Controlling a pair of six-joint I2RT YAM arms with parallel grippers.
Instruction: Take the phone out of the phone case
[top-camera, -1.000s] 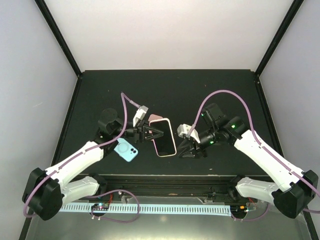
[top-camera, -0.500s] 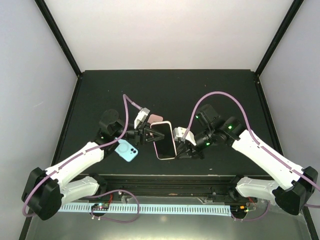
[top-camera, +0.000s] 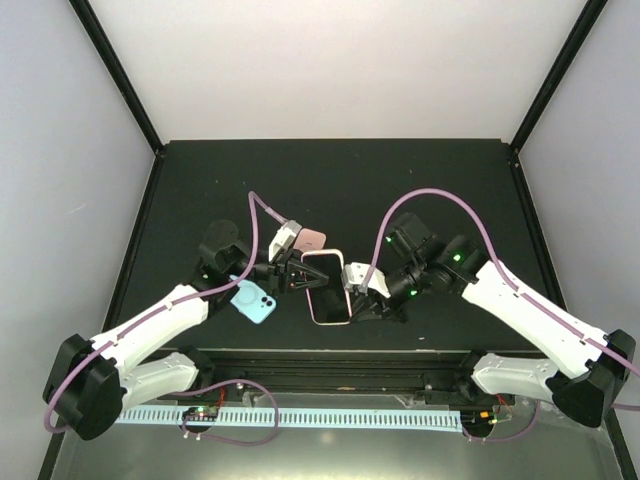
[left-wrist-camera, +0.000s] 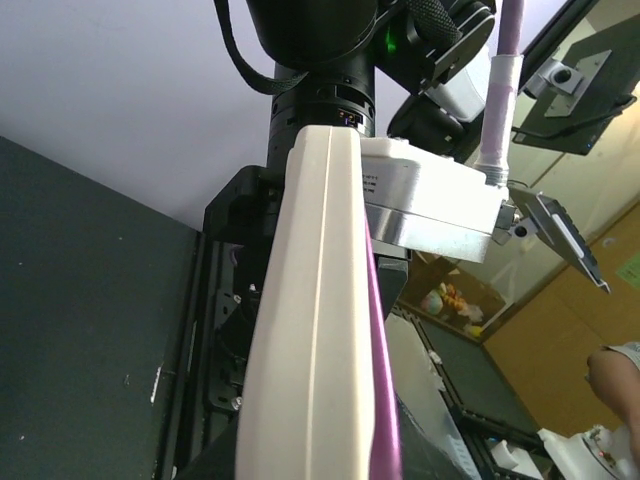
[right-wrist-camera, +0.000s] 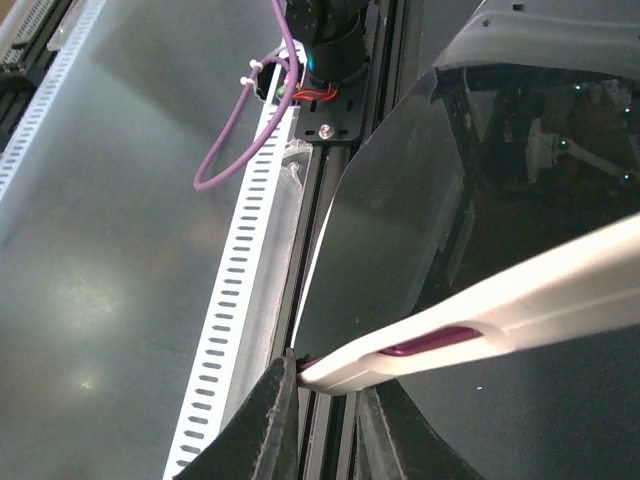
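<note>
Phone (top-camera: 328, 290): seated in cream phone case (left-wrist-camera: 310, 330), extraction pending; left gripper (top-camera: 298, 279) clamps one edge, right gripper (right-wrist-camera: 322, 388) pinches opposite

"What colour was the phone case (right-wrist-camera: 540, 288)?"
"Pale pinkish cream. The phone (top-camera: 328, 290) showed a black screen."
"At its eight o'clock?"
"A light blue slab (top-camera: 252, 298). The table (top-camera: 400, 180) was black, the cables (top-camera: 445, 190) purple."
</note>
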